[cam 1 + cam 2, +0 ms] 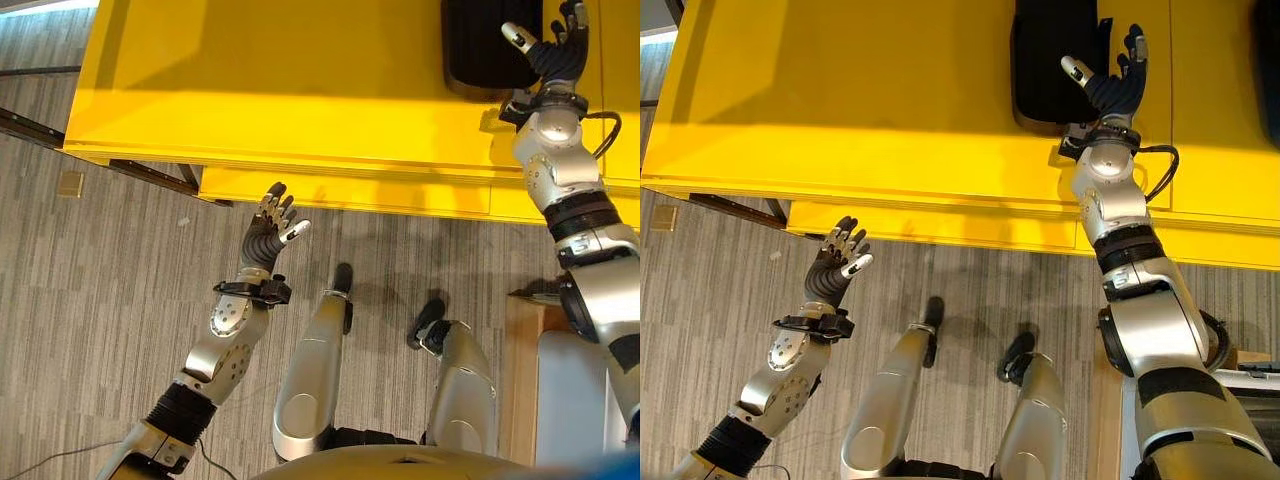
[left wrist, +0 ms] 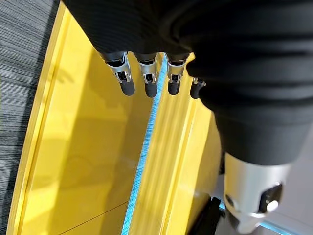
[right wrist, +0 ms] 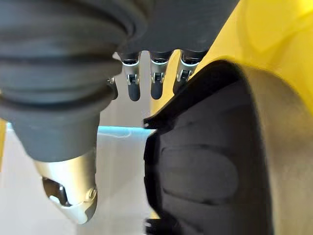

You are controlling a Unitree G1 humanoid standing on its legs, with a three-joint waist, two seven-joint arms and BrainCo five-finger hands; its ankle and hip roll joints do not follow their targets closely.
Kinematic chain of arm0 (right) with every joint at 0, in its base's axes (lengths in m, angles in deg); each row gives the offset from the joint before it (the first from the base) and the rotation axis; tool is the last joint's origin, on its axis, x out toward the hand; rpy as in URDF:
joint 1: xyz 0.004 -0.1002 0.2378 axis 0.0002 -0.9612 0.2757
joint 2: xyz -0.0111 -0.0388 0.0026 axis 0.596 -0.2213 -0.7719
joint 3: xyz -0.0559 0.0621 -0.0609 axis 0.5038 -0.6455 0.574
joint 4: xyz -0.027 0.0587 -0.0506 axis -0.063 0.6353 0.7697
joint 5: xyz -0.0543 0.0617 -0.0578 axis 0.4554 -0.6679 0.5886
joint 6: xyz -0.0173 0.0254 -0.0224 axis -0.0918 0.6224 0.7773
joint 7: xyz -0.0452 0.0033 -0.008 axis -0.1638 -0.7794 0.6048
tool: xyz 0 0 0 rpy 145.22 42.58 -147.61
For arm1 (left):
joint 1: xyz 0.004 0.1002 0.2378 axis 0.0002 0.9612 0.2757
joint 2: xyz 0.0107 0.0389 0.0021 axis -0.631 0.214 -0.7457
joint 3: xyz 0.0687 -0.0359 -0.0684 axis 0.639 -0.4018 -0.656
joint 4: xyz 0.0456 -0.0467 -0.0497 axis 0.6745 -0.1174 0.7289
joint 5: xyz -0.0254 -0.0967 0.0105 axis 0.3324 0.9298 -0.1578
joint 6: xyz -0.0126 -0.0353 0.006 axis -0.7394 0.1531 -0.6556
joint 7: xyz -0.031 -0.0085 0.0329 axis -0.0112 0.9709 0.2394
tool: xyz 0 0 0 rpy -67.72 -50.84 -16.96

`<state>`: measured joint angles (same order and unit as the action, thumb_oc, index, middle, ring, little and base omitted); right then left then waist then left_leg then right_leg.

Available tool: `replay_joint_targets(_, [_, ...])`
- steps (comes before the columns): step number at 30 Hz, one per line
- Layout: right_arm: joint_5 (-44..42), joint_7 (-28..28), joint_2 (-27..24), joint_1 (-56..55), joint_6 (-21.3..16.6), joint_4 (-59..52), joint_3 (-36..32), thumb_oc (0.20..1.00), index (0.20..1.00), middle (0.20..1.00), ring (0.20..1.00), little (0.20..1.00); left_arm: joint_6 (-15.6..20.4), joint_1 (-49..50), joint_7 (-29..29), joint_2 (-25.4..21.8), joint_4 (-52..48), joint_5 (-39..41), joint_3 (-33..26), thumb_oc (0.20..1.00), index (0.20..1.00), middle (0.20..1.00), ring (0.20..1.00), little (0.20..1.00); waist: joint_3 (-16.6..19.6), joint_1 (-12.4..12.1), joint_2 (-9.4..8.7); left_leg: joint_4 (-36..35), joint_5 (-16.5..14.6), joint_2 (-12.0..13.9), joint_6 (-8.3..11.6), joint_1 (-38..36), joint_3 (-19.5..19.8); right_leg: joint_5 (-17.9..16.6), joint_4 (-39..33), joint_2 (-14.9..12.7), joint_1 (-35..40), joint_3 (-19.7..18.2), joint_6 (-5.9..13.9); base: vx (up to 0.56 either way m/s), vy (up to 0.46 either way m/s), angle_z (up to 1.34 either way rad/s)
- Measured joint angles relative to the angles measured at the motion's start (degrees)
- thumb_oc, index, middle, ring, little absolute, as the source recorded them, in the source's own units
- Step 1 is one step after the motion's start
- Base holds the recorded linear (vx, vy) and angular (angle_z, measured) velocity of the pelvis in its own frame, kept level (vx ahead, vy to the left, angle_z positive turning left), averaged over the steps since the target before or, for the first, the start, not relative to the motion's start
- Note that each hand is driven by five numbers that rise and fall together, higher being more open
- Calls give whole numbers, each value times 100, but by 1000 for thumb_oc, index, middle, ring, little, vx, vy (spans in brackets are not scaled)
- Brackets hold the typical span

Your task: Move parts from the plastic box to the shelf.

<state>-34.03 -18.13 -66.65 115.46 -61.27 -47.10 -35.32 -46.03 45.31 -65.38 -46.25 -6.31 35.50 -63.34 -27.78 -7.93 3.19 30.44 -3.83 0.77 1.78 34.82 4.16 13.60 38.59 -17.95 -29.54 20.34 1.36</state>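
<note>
Overhead, counted from the head and wrist views:

Shelf: one yellow shelf [image 1: 890,110], with a lower yellow ledge [image 1: 940,222] along its near edge; grey carpeted floor [image 1: 90,300] below.

Parts: one black moulded part [image 1: 1055,60] lies flat on the shelf's top surface, toward the robot's right side, and a second black part lies at the far right edge. In the right wrist view the first black part [image 3: 205,161] shows ribbed hollows and a curved rim.

Right hand: one right hand [image 1: 1112,85] reaches over the shelf, just beside the first part's right edge, its thumb [image 1: 1073,68] stretched over the part. Fingers [image 3: 133,87] are straight and spread apart, clasping nothing. Whether the thumb touches the part cannot be told.

Left hand: one left hand [image 1: 268,232] is raised over the floor, in front of the ledge and well apart from the parts. Its fingers [image 2: 126,83] are straight and loosely spread, empty.

Other: one small tan square [image 1: 70,183] on the floor near the shelf's left corner.
</note>
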Motion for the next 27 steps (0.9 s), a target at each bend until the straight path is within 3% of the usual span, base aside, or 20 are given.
replay_joint_targets(10, [673, 159, 5, -750, -53, -1703, -223, 1000, 1000, 1000, 1000, 1000, -2, 31, -2, 0, -2, -19, -232, 1000, 1000, 1000, 1000, 1000, -117, 94, -162, 93, -45, 17, -19, 10, -40, 22, 53, 6, -31, -76, -18, -7, -4, -3])
replay_joint_targets(11, [837, 150, 42, -1102, -83, -2317, -296, 1000, 1000, 1000, 1000, 1000, -2, 100, 1, 0, -1, -37, -328, 1000, 1000, 1000, 1000, 1000, -146, 92, -187, 105, -53, 19, -9, 9, -44, 33, 61, 8, -32, -75, -28, -97, 19, -1])
replay_joint_targets(17, [897, 60, 516, -1829, -251, -3108, -494, 1000, 1000, 1000, 1000, 1000, -33, 219, -2, 0, 5, -43, -386, 1000, 1000, 1000, 1000, 1000, -165, 122, -207, 156, -154, 36, -38, 1, -57, 55, 84, 20, -38, -114, -21, -40, -4, -3])
replay_joint_targets(21, [903, -166, 932, -2764, -333, -3574, -570, 1000, 1000, 1000, 1000, 1000, -78, 304, -24, 11, 126, -55, -424, 1000, 1000, 1000, 1000, 1000, -205, 147, -260, 45, -95, 136, 2, -215, -211, -99, -90, 173, 70, -262, -2, -50, -16, -22])
replay_joint_targets(27, [1021, -559, 1153, -4147, -339, -3957, -516, 1000, 1000, 1000, 1000, 1000, -177, 515, -73, 55, 218, -183, -659, 1000, 1000, 1000, 1000, 1000, -269, 418, -261, -513, 18, 349, 88, -971, -348, -267, -735, 424, 744, -275, 8, -13, -34, -19])
